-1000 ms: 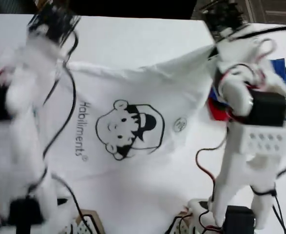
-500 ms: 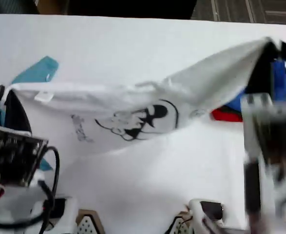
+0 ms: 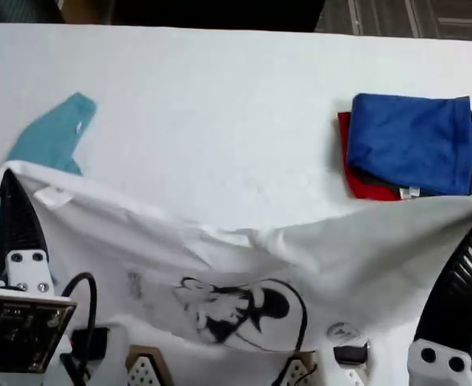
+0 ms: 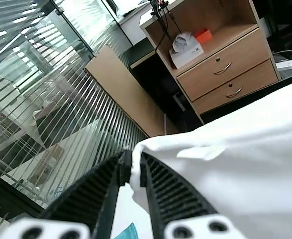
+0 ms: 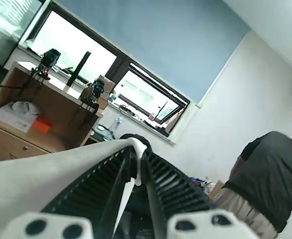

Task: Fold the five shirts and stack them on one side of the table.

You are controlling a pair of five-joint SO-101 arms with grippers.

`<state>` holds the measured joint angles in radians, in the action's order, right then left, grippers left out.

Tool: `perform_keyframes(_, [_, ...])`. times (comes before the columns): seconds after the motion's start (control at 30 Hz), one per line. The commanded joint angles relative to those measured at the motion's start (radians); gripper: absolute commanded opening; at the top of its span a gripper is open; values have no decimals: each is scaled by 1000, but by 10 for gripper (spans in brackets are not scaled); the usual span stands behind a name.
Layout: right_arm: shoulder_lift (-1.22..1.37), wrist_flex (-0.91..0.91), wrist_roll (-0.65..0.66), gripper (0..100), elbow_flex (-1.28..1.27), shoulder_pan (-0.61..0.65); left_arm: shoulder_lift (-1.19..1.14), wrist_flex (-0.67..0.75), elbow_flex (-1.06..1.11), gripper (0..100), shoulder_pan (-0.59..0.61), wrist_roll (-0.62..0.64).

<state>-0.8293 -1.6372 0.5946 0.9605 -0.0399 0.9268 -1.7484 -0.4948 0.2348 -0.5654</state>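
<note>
White shirt [image 3: 300, 257] nearer, corners between fingers [image 4: 106, 184]

Illegible lettering [image 3: 136, 286] on white shirt [image 3: 219, 259]

Four shirts can be counted: one white shirt [image 3: 244, 265] with a black cartoon print, one teal shirt [image 3: 55, 133], one blue shirt [image 3: 408, 141] and one red shirt [image 3: 356, 181]. A dark edge under the blue one may be a fifth; unclear. One table [image 3: 219, 96]. Two grippers: left gripper [image 4: 135, 167], right gripper [image 5: 137, 159].
</note>
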Motion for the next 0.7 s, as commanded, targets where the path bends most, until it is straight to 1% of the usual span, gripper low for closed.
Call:
perform_keyframes(0.0, [28,-2,-72,21,-14,-10,3,28,-4,25,9,12])
perform_keyframes(0.17, [108,-44,-345,21,-15,-10,-2,23,4,25,9,12])
perform_keyframes(0.23, [150,-56,-413,21,-15,-10,-2,26,4,25,9,12])
perform_keyframes(0.3, [183,-61,-453,21,-15,-10,-3,26,4,25,9,11])
perform_keyframes(0.47, [214,-61,-459,21,-14,-10,3,26,-1,25,14,8])
perform_keyframes(0.67, [176,-59,-365,21,-5,-8,5,28,-5,25,11,11])
